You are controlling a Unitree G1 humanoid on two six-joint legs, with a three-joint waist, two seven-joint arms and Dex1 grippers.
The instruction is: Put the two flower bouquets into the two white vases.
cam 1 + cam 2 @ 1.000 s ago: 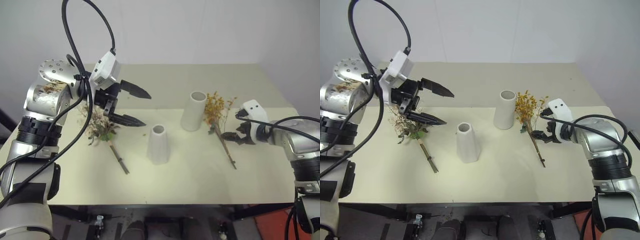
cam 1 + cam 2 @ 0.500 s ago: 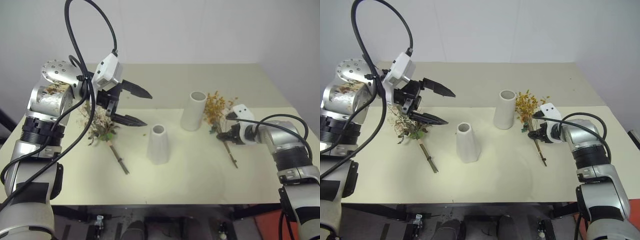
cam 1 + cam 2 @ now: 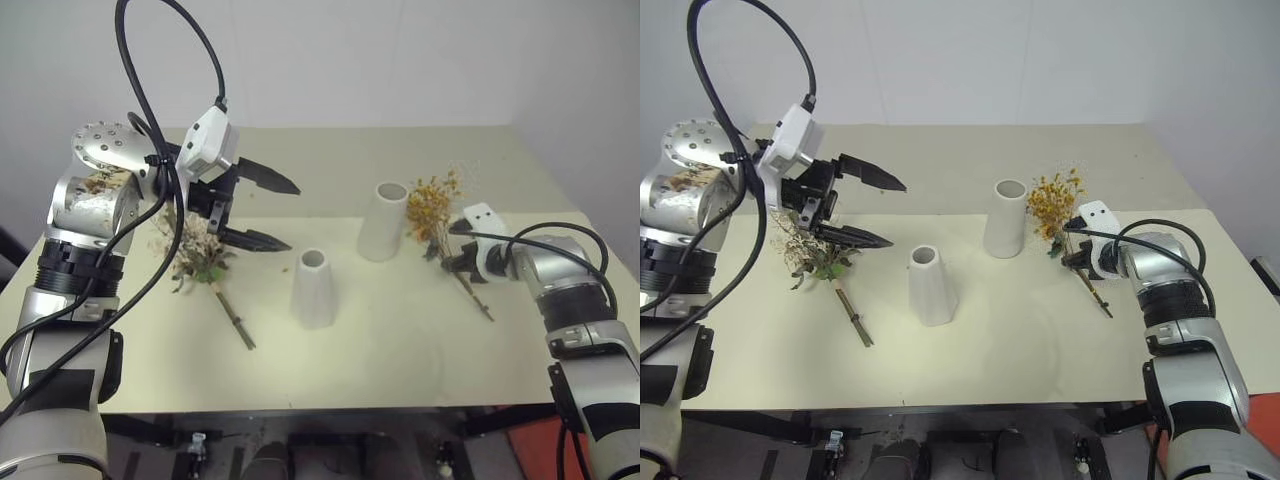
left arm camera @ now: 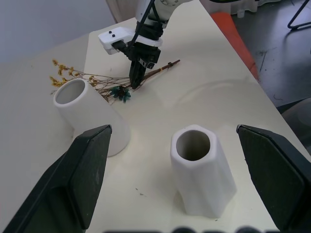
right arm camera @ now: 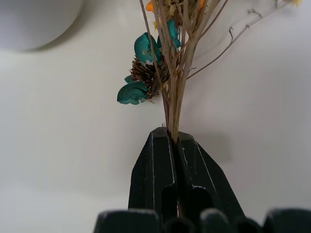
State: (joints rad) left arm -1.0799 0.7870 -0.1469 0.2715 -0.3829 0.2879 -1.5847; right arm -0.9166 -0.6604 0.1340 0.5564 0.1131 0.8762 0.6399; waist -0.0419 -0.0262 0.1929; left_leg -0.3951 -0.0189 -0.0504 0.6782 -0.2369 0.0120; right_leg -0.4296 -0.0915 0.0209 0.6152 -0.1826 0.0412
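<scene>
Right gripper fingers clenched on yellow-orange bouquet stems, blossoms toward 11 o'clock, stem tail toward 5, probably just off the tabletop. Taller vase at 9 o'clock, closest. Left gripper fingers spread, empty.

Pink bouquet heads partly behind left gripper & arm. Yellow bouquet tops cut by right wrist frame edge; tall vase blurred, cropped at corner.
</scene>
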